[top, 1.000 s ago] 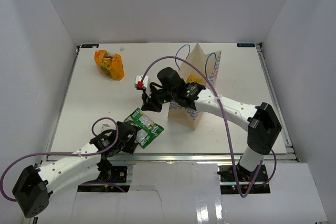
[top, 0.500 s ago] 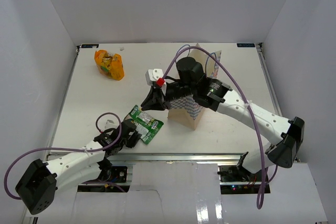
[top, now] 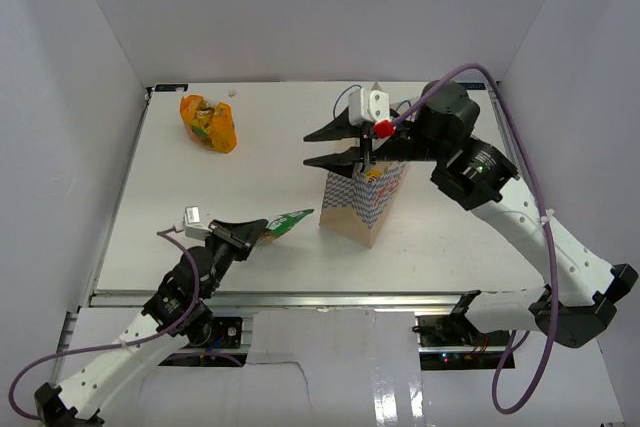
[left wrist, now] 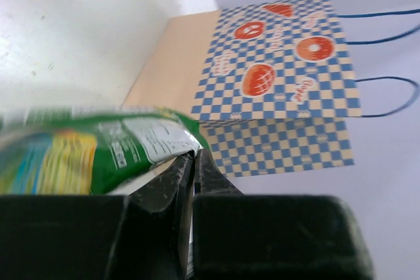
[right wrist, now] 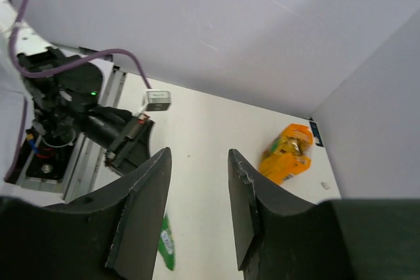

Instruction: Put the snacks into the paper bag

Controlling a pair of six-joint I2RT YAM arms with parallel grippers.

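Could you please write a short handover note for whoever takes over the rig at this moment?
The left gripper is shut on the green snack packet, held left of the paper bag and not yet in it.
The right gripper is open and empty, in the air by the bag's upper left edge.
The paper bag stands upright mid-table. A yellow packet shows in its mouth, so something is already packed.
The orange-yellow snack bag lies near the far left corner of the table, with nothing touching it.
Left to do: get the green packet into the bag, then fetch the orange-yellow bag.
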